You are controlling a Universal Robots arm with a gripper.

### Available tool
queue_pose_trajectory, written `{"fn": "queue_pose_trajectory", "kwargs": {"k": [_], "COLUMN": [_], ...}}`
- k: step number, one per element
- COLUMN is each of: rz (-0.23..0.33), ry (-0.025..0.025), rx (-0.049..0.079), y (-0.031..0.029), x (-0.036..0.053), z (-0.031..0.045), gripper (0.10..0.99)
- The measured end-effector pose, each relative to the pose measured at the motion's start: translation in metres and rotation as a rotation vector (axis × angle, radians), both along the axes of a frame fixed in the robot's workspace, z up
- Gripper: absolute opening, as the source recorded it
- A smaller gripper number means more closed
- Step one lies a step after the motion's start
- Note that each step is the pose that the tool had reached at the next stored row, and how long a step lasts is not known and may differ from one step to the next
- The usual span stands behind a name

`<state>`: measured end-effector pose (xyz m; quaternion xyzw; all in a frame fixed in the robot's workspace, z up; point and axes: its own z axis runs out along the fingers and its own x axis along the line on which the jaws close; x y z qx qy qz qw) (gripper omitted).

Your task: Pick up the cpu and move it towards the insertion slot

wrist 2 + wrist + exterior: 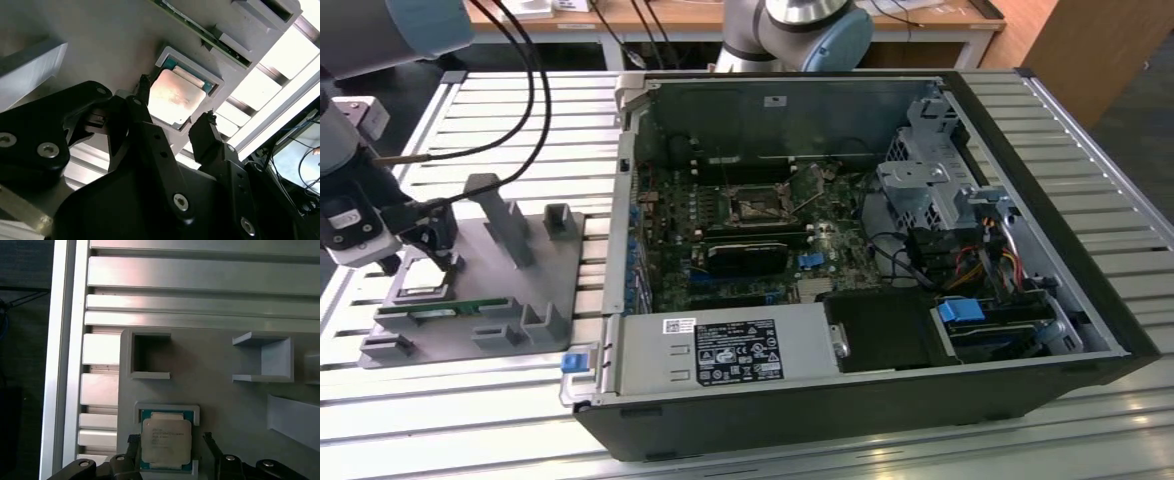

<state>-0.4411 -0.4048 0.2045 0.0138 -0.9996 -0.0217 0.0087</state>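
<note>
- The cpu (166, 441) lies flat, metal top up, in a shallow square pocket (167, 409) of the grey fixture (520, 270). The pocket's raised rim looks made to keep the chip square and in a known spot for the grasp.
- The gripper (176, 102) is spread wide and holds nothing. In both wrist views its dark fingers (202, 137) stand on opposite sides of the cpu, just outside the pocket rim, with a sliver of gap each side — a straddle, not a pinch.
- That pose suits a side grasp on the chip's edges, which would leave the top untouched.
- In the exterior view the arm (344, 160) comes in from the exterior view's left, wrist over the fixture, fingers pointing down at it.
- The slot (757, 207) sits on the board inside the open case (854, 420), well apart from the fixture — towards the exterior view's right.
- Fixture and case both rest on the slatted metal table (454, 400).
- By my judgement, the pick-up has not yet been made.
</note>
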Motion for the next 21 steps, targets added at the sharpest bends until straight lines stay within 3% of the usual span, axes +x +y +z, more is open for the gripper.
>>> {"fn": "queue_pose_trajectory", "kwargs": {"k": [2,3,21], "rz": [0.000,0.000,0.000], "ry": [-0.0001,-0.0001,-0.0001], "rx": [0.000,0.000,0.000], "y": [0.0000,0.0000,0.0000], "x": [0.0001,0.0001,-0.0024], "z": [-0.0014,-0.0022,-0.0185], "gripper": [0.600,0.659,0.659]}}
